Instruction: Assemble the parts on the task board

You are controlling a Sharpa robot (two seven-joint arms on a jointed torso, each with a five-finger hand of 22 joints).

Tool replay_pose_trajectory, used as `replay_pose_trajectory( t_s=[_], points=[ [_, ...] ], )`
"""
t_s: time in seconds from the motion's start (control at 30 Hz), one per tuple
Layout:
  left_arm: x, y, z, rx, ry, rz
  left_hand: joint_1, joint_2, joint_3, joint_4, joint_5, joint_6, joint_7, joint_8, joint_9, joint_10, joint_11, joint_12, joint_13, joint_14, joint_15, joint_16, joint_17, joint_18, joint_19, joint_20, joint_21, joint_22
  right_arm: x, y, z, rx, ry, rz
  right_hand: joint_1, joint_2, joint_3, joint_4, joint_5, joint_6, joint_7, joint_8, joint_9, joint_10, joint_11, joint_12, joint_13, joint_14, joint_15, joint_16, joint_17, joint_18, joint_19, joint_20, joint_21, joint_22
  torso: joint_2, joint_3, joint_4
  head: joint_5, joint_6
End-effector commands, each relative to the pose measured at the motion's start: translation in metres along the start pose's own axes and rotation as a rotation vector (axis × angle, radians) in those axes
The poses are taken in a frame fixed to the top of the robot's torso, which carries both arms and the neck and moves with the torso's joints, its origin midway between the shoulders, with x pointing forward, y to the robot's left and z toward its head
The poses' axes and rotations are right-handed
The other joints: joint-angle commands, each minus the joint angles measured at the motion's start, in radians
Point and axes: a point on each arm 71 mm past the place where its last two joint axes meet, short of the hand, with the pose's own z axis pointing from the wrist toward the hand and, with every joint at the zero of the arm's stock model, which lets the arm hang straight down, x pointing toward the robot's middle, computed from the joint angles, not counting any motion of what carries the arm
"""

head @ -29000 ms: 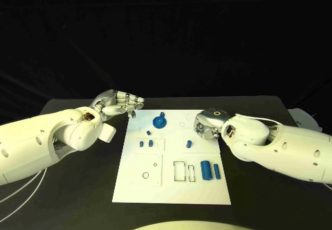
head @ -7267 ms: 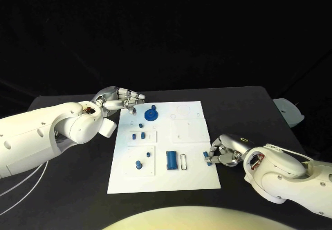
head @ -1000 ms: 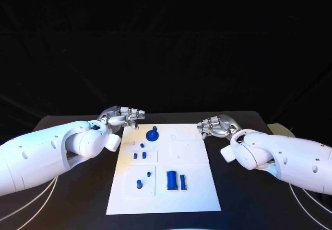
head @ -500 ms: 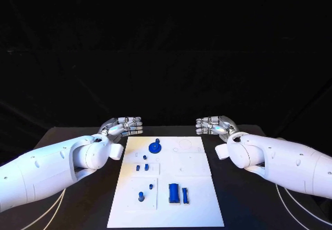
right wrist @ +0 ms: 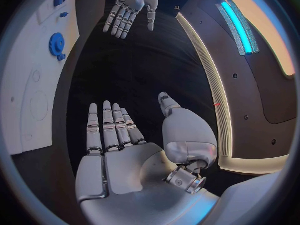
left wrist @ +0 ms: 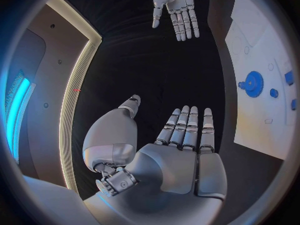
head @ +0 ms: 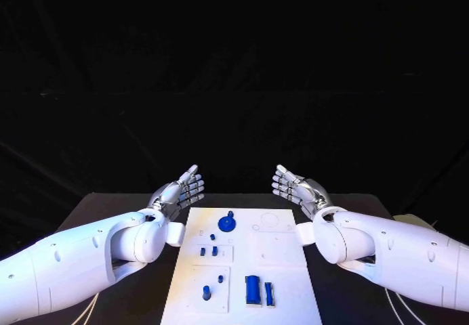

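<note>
A lab-style robot test cell: black table (head: 117,203), black backdrop, white task board (head: 283,284).

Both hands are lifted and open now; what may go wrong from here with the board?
1. The white task board lies loose between the arms; either forearm might nudge it when coming down.
2. The open left hand and right hand hold nothing, so small blue parts like the round blue gear need fresh, possibly slipping grasps.

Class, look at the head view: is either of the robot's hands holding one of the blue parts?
No. The left hand and the right hand are both raised with fingers outstretched and hold nothing, while the blue parts lie on the task board.
</note>
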Motion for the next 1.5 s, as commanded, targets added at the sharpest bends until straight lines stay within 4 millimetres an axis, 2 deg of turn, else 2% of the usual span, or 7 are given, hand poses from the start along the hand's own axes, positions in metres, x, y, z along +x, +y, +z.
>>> replay_pose_trajectory(
  t_s=[0.03, 0.1, 0.13, 0.17, 0.33, 0.37, 1.5],
  points=[
    [0.005, -0.005, -0.005, 0.103, -0.119, 0.075, -0.217, 0.032, -0.056, -0.088, -0.040, -0.139, -0.030, -0.047, -0.005, -0.150, -0.064, -0.034, -0.005, -0.133, -0.037, -0.045, -0.023, -0.033, -0.098, -0.044, -0.062, -0.073, -0.002, 0.006, -0.008, -0.067, -0.130, -0.003, -0.203, 0.005, -0.052, -0.004, -0.038, -0.152, -0.100, -0.007, -0.035, -0.171, -0.032, -0.019, -0.014, -0.172, -0.011, -0.055, -0.097, -0.034, -0.132, -0.035, -0.009, -0.109, -0.005, 0.0031, 0.0087, 0.000, 0.004],
    [0.012, -0.005, -0.008, 0.124, -0.141, 0.088, -0.256, 0.032, -0.068, -0.088, -0.047, -0.164, -0.100, -0.047, -0.005, -0.177, -0.064, -0.039, -0.005, -0.157, -0.037, -0.054, -0.023, -0.036, -0.116, -0.052, -0.073, -0.073, 0.001, 0.008, -0.012, -0.077, -0.146, 0.005, -0.240, 0.005, -0.061, -0.004, -0.045, -0.179, -0.100, -0.007, -0.042, -0.202, -0.032, -0.019, -0.014, -0.202, -0.011, -0.055, -0.097, -0.034, -0.156, -0.041, -0.009, -0.129, -0.005, 0.0031, 0.0087, 0.000, 0.004],
    [0.016, -0.005, -0.011, 0.139, -0.155, 0.098, -0.281, 0.032, -0.076, -0.088, -0.051, -0.180, -0.100, -0.047, -0.005, -0.194, -0.064, -0.112, -0.005, -0.173, -0.037, -0.059, -0.023, -0.109, -0.127, -0.057, -0.080, -0.073, 0.004, 0.010, -0.015, -0.084, -0.157, 0.010, -0.258, 0.005, -0.066, -0.004, -0.049, -0.192, -0.100, -0.007, -0.045, -0.217, -0.032, -0.019, -0.014, -0.218, -0.011, -0.055, -0.097, -0.042, -0.167, -0.045, -0.009, -0.139, -0.005, 0.0031, 0.0087, 0.000, 0.004],
    [0.019, -0.005, -0.013, 0.147, -0.164, 0.103, -0.298, 0.032, -0.079, -0.088, -0.054, -0.191, -0.100, -0.047, -0.005, -0.206, -0.064, -0.112, -0.005, -0.183, -0.037, -0.062, -0.023, -0.109, -0.135, -0.060, -0.085, -0.073, 0.005, 0.011, -0.017, -0.087, -0.162, 0.012, -0.280, 0.005, -0.071, -0.004, -0.053, -0.209, -0.100, -0.007, -0.118, -0.236, -0.032, -0.019, -0.014, -0.236, -0.011, -0.055, -0.097, -0.115, -0.181, -0.117, -0.009, -0.151, -0.005, 0.0031, 0.0087, 0.000, 0.004],
    [0.028, -0.006, -0.018, 0.176, -0.192, 0.123, -0.373, 0.032, -0.098, -0.088, -0.132, -0.240, -0.100, -0.047, -0.005, -0.258, -0.064, -0.112, -0.005, -0.229, -0.037, -0.078, -0.023, -0.109, -0.169, -0.076, -0.107, -0.073, 0.007, 0.012, -0.020, -0.094, -0.174, 0.017, -0.350, 0.005, -0.088, -0.004, -0.128, -0.262, -0.100, -0.007, -0.118, -0.295, -0.032, -0.019, -0.014, -0.296, -0.011, -0.055, -0.097, -0.115, -0.226, -0.117, -0.009, -0.189, -0.005, 0.0031, 0.0087, 0.000, 0.004],
    [0.029, -0.006, -0.019, 0.179, -0.196, 0.125, -0.387, 0.032, -0.101, -0.088, -0.132, -0.248, -0.100, -0.047, -0.005, -0.268, -0.064, -0.112, -0.005, -0.238, -0.037, -0.081, -0.023, -0.109, -0.174, -0.146, -0.110, -0.073, 0.007, 0.012, -0.020, -0.094, -0.174, 0.017, -0.363, 0.005, -0.092, -0.004, -0.128, -0.272, -0.100, -0.007, -0.118, -0.306, -0.032, -0.019, -0.014, -0.307, -0.011, -0.055, -0.097, -0.115, -0.235, -0.117, -0.009, -0.196, -0.005, 0.0031, 0.0087, 0.000, 0.004],
    [0.030, -0.006, -0.020, 0.184, -0.201, 0.129, -0.724, 0.032, -0.187, -0.088, -0.132, -0.464, -0.100, -0.047, -0.005, -0.500, -0.064, -0.112, -0.005, -0.444, -0.037, -0.151, -0.023, -0.109, -0.328, -0.146, -0.207, -0.073, 0.007, 0.012, -0.020, -0.094, -0.174, 0.017, -0.678, 0.005, -0.173, -0.004, -0.128, -0.506, -0.100, -0.007, -0.118, -0.570, -0.032, -0.019, -0.014, -0.572, -0.011, -0.055, -0.097, -0.115, -0.440, -0.117, -0.009, -0.365, -0.005, 0.0031, 0.0087, 0.000, 0.004]
  ],
)
